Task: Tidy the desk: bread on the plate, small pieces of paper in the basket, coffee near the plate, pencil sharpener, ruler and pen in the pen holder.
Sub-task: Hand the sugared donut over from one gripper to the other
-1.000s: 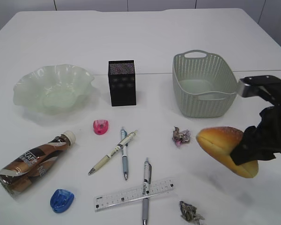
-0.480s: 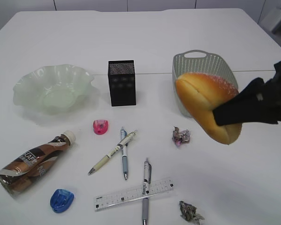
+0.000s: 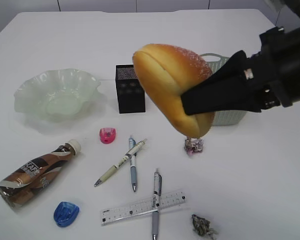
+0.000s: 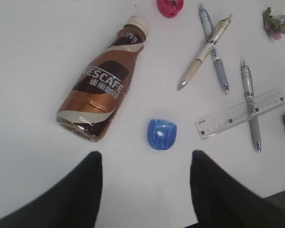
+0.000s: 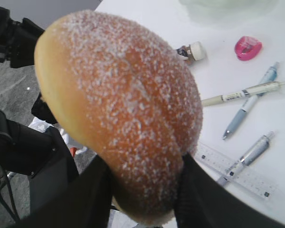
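My right gripper (image 3: 186, 106) is shut on the golden bread (image 3: 167, 75), held high over the middle of the desk, between the black pen holder (image 3: 129, 92) and the basket (image 3: 231, 117). The right wrist view is mostly filled by the sugared bread (image 5: 123, 99). The green plate (image 3: 27, 92) stands empty at the left. The coffee (image 4: 104, 90) lies on its side. My left gripper (image 4: 145, 161) is open over bare desk just short of a blue pencil sharpener (image 4: 162, 134). A pen (image 4: 249, 102) lies across the ruler (image 4: 228, 116).
A pink sharpener (image 3: 107, 135) and two crossed pens (image 3: 125, 161) lie in the middle. One crumpled paper piece (image 3: 193, 145) sits under the bread, another (image 3: 202, 226) at the front edge. The basket is partly hidden by my right arm.
My right gripper has carried the bread up and to the left, from low at the front right to high over the desk's middle. Nothing on the desk has moved.
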Controlling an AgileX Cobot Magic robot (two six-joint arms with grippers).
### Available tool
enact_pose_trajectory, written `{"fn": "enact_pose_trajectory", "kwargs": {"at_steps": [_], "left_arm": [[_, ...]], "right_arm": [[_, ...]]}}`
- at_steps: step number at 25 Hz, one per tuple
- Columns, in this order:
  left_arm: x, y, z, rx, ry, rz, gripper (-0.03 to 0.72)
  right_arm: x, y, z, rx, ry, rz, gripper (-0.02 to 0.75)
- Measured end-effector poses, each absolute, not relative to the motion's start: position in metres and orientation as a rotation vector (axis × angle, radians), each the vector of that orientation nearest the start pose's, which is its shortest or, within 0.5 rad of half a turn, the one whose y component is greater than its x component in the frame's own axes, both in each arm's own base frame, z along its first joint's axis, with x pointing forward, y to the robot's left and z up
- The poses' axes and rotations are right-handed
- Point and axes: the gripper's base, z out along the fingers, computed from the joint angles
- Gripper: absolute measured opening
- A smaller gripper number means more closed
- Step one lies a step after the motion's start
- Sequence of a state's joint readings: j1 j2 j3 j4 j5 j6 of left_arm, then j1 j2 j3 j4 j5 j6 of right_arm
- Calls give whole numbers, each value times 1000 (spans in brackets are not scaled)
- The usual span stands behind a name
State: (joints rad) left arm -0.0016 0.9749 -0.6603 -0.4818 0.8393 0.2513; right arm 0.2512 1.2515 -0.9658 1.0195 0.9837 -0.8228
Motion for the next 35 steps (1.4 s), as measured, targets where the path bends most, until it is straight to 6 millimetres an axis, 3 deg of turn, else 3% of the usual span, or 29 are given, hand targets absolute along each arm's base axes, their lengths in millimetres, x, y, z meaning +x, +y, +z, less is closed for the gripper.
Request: {"fn": "enact_pose_trajectory", "kwargs": {"at_steps": [5,9,18,22,27,35], "left_arm": [[169,-37,274,16,2525,-582,434],[169,-49,282,79,2447,-759,447],[170,-72,313,297,2054,-1106,455],[170,-80,323,320,1938,-1166,459],[168,-93,328,336,1889,-1207,541],[176,-122,322,310,1866,-1331,596]], "right_arm": [[207,142,328,-808,2190,1065,269],[206,145,328,-799,2186,1065,269],[206,146,329,-783,2186,1080,269],[206,146,330,-769,2180,1099,269],[206,147,331,-758,2175,1114,269],[206,147,332,-752,2173,1123,269]]}}
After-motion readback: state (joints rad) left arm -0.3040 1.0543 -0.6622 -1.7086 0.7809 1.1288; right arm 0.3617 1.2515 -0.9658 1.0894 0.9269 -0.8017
